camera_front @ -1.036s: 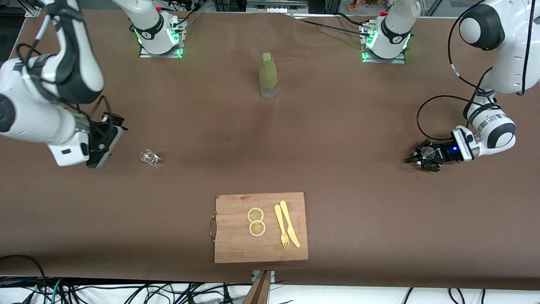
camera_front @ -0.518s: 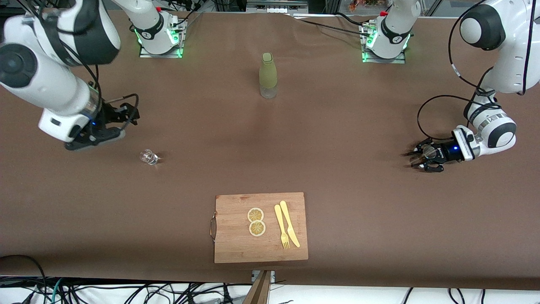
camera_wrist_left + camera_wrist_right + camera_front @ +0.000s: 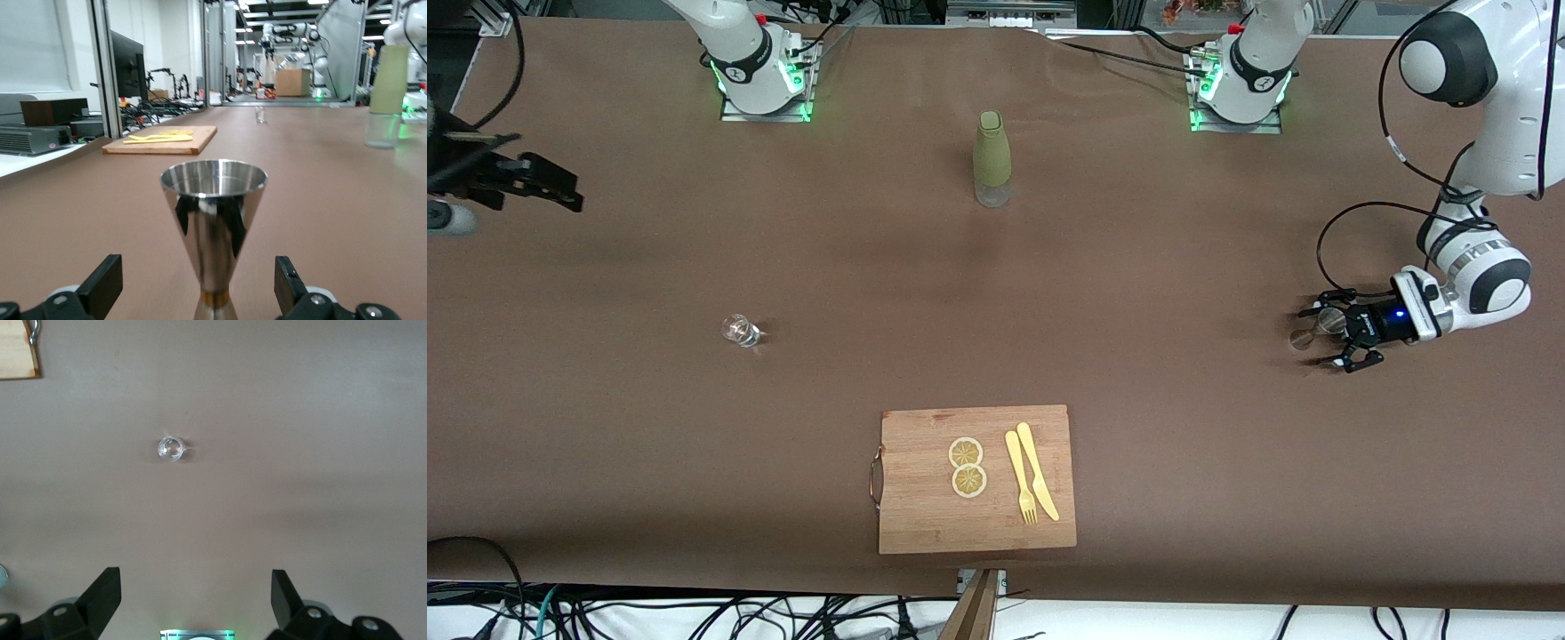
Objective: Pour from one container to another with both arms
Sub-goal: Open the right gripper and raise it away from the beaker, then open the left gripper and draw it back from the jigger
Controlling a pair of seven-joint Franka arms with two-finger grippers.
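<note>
A steel jigger [image 3: 1316, 327] stands upright on the table at the left arm's end. My left gripper [image 3: 1336, 336] is low at the table and open, with a finger on each side of the jigger [image 3: 213, 220] and clear of it. A small clear glass [image 3: 738, 331] stands toward the right arm's end. My right gripper [image 3: 551, 182] hangs open and empty high over the table's edge at that end, and the glass [image 3: 171, 448] shows well below it.
A bottle [image 3: 992, 158] with an olive sleeve stands mid-table, near the bases. A wooden cutting board [image 3: 925, 516] with two lemon slices [image 3: 967, 467], a yellow fork [image 3: 1020, 480] and a knife [image 3: 1039, 471] lies near the front edge.
The right arm swung up and away from the glass toward the table's end. The left gripper drew back a little, and the jigger now stands free between its fingers.
</note>
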